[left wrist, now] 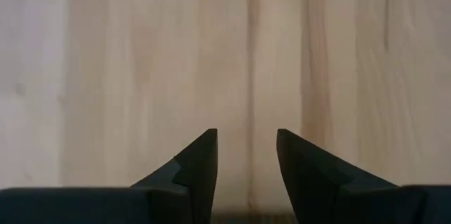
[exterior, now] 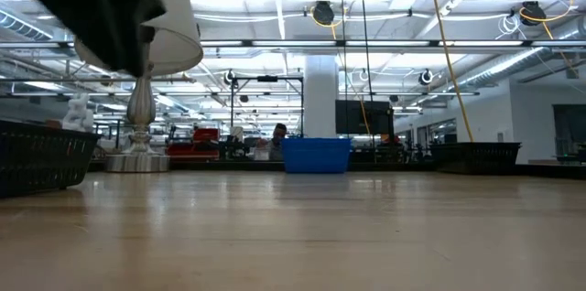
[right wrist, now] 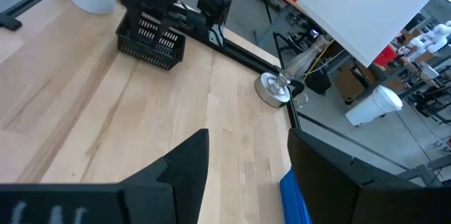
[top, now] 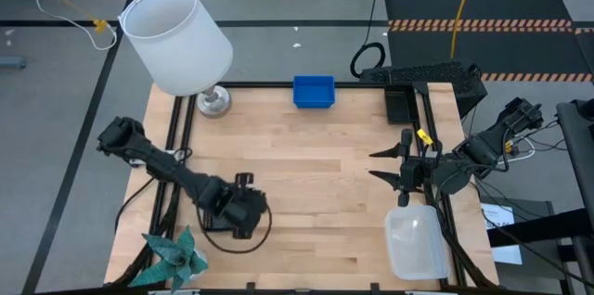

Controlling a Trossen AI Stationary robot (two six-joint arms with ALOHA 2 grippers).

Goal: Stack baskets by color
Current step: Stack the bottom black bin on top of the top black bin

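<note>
A blue basket [top: 314,91] rests on its base at the table's far edge, also seen in the low view [exterior: 316,155]. One black slotted basket [right wrist: 151,44] stands near the left front [exterior: 37,158]. My left gripper [left wrist: 246,153] hangs right above it [top: 239,213], open, with only bare wood showing between its fingers. A second black basket [top: 401,105] sits at the far right. A clear basket [top: 416,239] lies at the near right. My right gripper [top: 390,165] is raised above the table's right side, open and empty, pointing left.
A white lampshade on a silver base [top: 176,40] stands at the far left corner. A teal paper plant [top: 172,256] sits at the near left corner. The middle of the wooden table [top: 316,193] is bare. A black frame borders the table's sides.
</note>
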